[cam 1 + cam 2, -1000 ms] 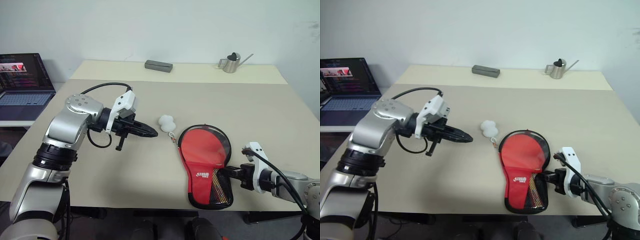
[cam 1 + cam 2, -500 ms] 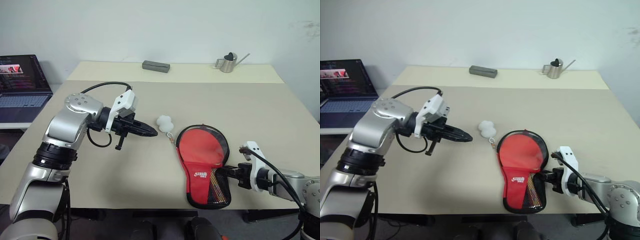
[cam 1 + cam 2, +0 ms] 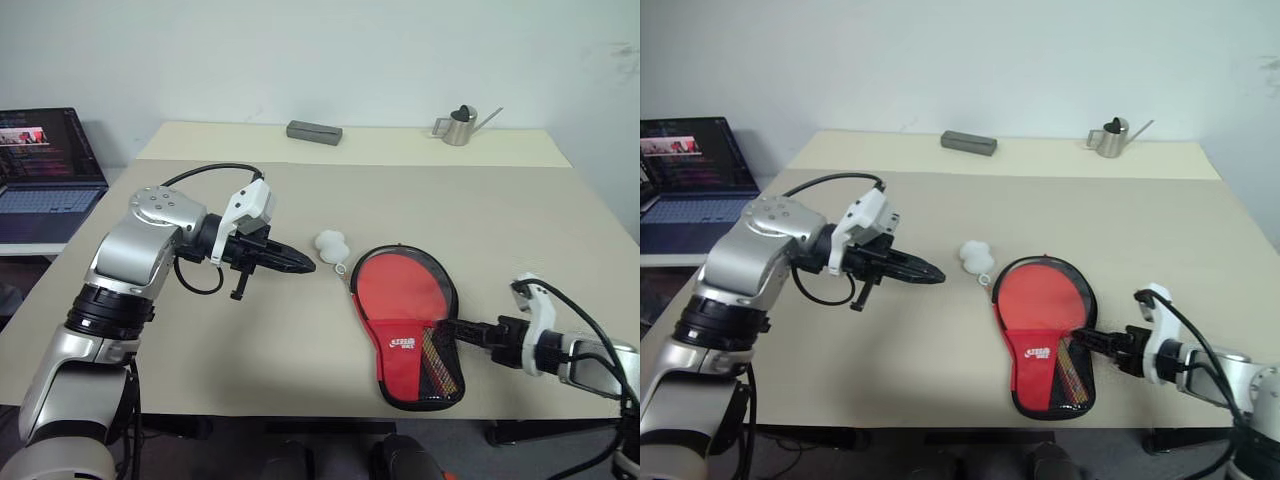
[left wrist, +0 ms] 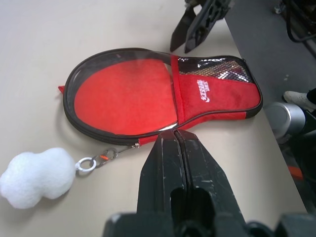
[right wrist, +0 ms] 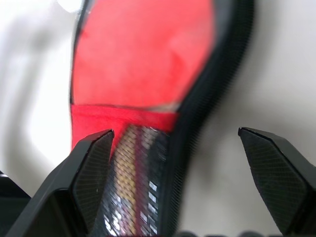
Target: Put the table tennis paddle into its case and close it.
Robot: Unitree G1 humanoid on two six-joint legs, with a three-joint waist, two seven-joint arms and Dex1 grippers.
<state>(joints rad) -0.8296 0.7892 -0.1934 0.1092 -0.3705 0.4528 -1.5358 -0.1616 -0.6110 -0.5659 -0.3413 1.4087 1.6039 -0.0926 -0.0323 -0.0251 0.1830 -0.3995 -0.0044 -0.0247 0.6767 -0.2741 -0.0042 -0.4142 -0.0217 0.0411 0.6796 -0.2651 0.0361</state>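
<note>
The case (image 3: 402,300) lies flat on the table, red side up, with its mesh pocket (image 3: 440,362) toward the front edge. Striped colours show through the mesh. I cannot tell the table tennis paddle apart from the case's red face. A white pom-pom (image 3: 332,245) on its cord lies by the round end. My right gripper (image 3: 452,328) is open beside the case's narrow end, its fingers (image 5: 94,163) spread wide on either side of the case's edge and not touching it. My left gripper (image 3: 305,265) is shut and empty, hovering left of the pom-pom.
A laptop (image 3: 45,175) sits off the table's left side. A grey block (image 3: 314,130) and a small metal watering can (image 3: 460,125) stand at the far edge. The case lies close to the table's front edge (image 3: 300,415).
My right gripper has opened and drawn back to the right, away from the case's narrow end. The left arm has kept still.
</note>
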